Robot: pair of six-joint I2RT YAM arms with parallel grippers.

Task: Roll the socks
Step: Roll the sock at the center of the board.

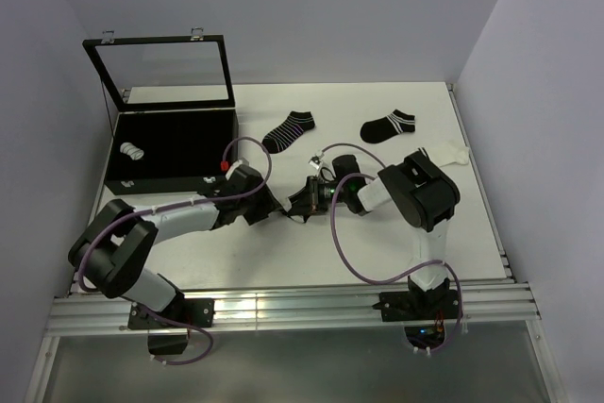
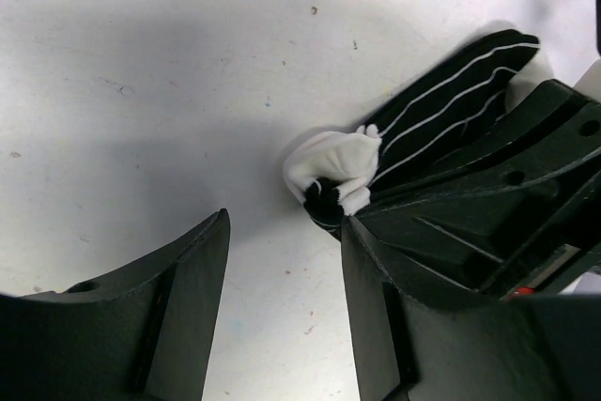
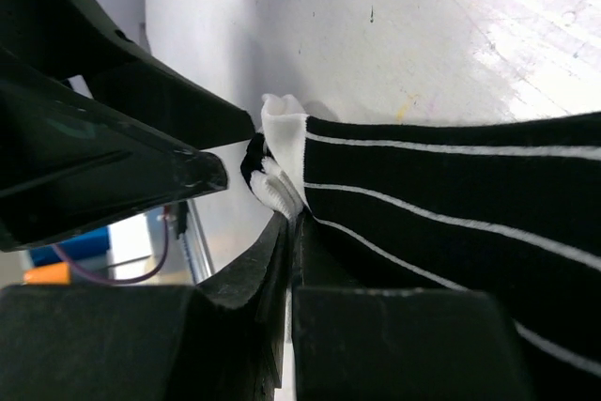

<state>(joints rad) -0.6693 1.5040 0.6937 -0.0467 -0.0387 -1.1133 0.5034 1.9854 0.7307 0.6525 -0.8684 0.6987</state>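
Left wrist shows a crumpled, white-striped black sock point(image 2: 451, 110).

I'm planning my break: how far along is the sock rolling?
Done: one rolled sock sits in the black box. In hand: the right jaws are shut on a black striped sock, bunched at one end; the left jaws stand open beside it. Left: two black socks and a white sock lie flat behind.

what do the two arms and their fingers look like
Both arms have bulky black joint housings joined by pale grey-white links: left arm, right arm. A thin purple cable loops loosely along each. The fingers are matte black, broad, wedge-shaped plastic. A small red mark sits near the left wrist.
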